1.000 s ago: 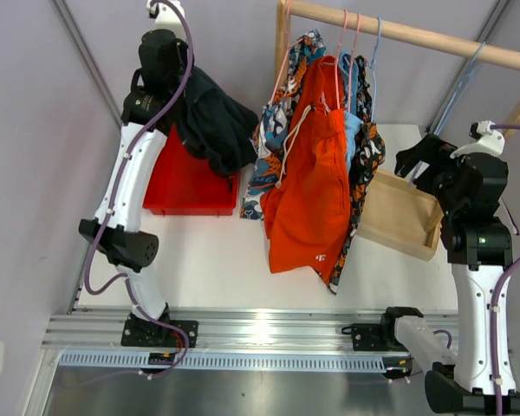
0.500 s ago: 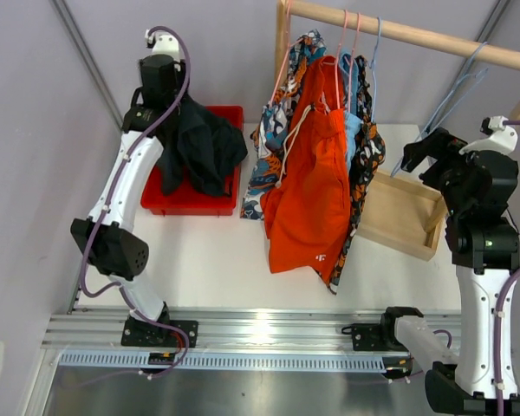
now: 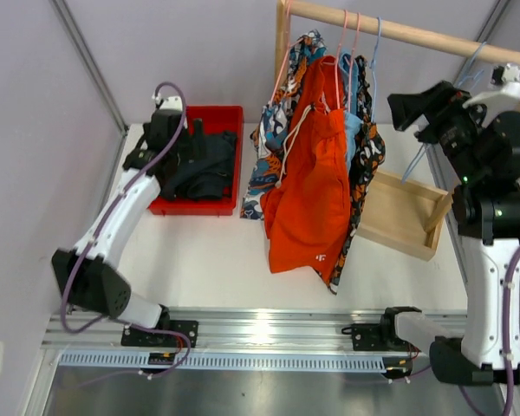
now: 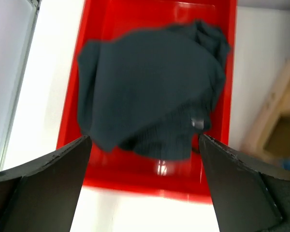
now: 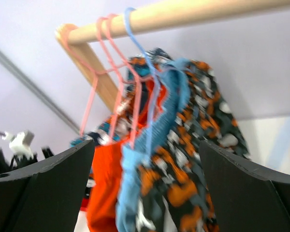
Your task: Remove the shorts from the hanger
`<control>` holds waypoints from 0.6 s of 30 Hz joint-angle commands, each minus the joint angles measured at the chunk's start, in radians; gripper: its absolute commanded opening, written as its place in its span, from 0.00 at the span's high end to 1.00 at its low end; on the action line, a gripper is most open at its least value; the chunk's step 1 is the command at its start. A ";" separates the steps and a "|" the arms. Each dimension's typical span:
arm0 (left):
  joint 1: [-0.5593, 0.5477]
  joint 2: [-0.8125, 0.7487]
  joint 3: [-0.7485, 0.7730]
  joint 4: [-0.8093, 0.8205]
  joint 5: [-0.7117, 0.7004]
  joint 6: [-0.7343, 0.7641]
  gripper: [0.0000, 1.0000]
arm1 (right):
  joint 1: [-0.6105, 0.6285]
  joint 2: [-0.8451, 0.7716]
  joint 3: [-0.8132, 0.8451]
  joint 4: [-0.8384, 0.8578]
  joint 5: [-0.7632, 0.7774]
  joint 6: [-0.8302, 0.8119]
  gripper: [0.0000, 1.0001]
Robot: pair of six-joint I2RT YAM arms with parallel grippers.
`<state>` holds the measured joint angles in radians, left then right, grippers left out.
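My left gripper [image 4: 144, 140] hovers, jaws apart, over black shorts [image 4: 150, 92] lying in the red bin [image 4: 135, 181]; my right gripper [image 5: 145, 145], also spread, faces black, orange and white patterned shorts [image 5: 157, 125] on the rail [image 5: 193, 12], probably next.

your top view is bright and even, lit from overhead; only faint soft shadows beneath the hanging shorts [image 3: 312, 199]. hard white glare on the metal rail [image 3: 260, 328]. left wrist view: soft all over, the black shorts [image 4: 150, 92] smeared, a small hot spot on the red tray [image 4: 159, 168]. right wrist view: blurred throughout, the wooden rod [image 5: 183, 14] and fabric prints lack crisp edges; both wrist foregrounds dark.
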<state>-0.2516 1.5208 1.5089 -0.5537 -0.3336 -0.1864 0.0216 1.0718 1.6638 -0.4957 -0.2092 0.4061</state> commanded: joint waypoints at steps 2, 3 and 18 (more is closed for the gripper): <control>-0.077 -0.296 -0.169 0.032 0.021 -0.058 0.00 | 0.070 0.134 0.106 0.062 -0.016 -0.007 0.03; -0.083 -0.332 -0.221 0.020 0.018 -0.061 0.01 | 0.078 0.155 0.140 0.059 0.000 -0.019 0.03; -0.094 -0.702 -0.549 -0.015 0.028 -0.045 0.01 | 0.138 0.312 0.143 0.080 0.117 -0.078 0.47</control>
<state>-0.3420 0.8417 0.9863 -0.5888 -0.3084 -0.2291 0.1535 1.3720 1.7992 -0.4587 -0.1200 0.3584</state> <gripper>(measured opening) 0.994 0.548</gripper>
